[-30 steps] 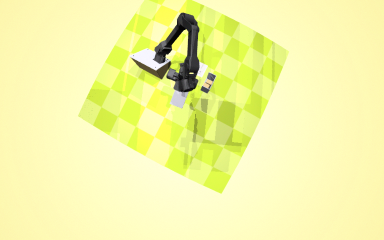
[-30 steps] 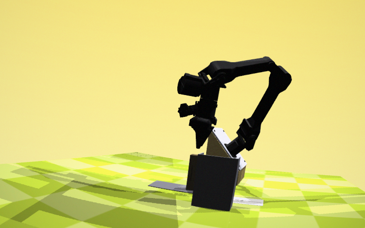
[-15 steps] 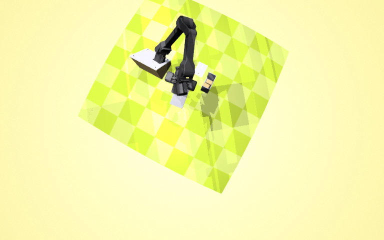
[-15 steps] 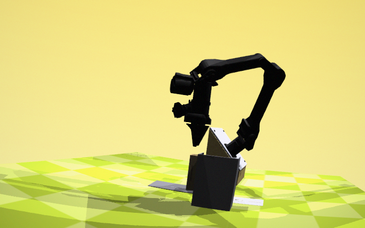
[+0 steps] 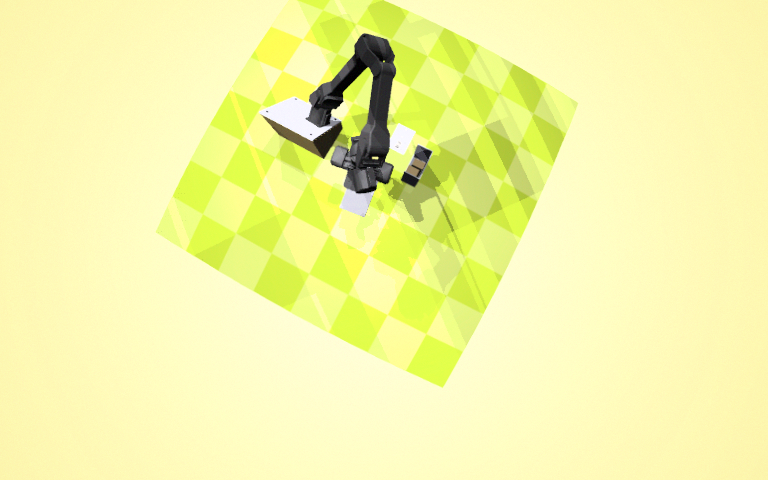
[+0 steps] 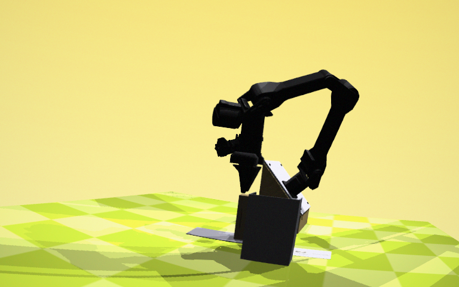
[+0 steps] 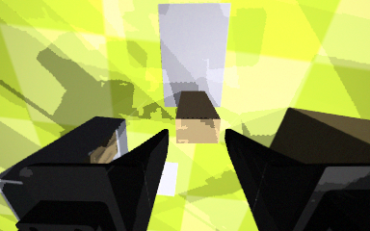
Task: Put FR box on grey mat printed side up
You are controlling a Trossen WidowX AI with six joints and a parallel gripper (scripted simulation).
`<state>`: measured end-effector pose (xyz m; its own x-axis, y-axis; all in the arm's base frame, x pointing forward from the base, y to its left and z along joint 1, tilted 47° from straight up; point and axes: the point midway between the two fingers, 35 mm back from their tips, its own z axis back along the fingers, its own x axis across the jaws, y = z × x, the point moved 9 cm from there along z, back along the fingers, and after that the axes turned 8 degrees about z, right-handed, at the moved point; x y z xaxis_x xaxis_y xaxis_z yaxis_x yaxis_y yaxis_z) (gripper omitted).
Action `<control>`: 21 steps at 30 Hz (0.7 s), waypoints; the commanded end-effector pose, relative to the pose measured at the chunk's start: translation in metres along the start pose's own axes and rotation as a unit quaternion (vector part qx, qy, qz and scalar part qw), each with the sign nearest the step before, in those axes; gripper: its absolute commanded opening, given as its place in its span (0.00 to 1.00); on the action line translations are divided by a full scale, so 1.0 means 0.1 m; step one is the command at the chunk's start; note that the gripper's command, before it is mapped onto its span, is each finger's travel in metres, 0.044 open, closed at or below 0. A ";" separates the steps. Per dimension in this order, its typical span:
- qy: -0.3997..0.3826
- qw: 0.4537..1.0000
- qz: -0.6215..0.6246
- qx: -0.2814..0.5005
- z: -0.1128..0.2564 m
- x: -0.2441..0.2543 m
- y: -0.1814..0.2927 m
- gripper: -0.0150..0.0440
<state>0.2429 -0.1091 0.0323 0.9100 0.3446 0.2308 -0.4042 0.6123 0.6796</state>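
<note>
From the top, the arm [image 5: 382,99] reaches over the grey mat [image 5: 356,202] [image 6: 211,234] [image 7: 194,48]; two boxes [image 5: 417,165] stand in the bin [image 5: 410,178] [image 6: 271,229] [image 7: 43,151].

From the exterior, the gripper [image 6: 244,191] [image 7: 197,134] points down above an upright box [image 6: 239,216] [image 7: 198,130], which stands outside the bin at the mat's near end.

From the wrist, the jaws are parted, grasping nothing, with that box between and beyond the fingertips. Its code is unreadable.
</note>
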 end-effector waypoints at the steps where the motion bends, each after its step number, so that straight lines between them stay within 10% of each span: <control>1: 0.000 1.000 -0.003 0.004 -0.09 -0.01 0.01 0.65; 21: 0.001 1.000 0.000 0.002 -0.14 -0.01 0.01 0.54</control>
<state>0.2407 -0.0987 0.0226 0.9102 0.3451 0.2290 -0.4029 0.6099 0.6824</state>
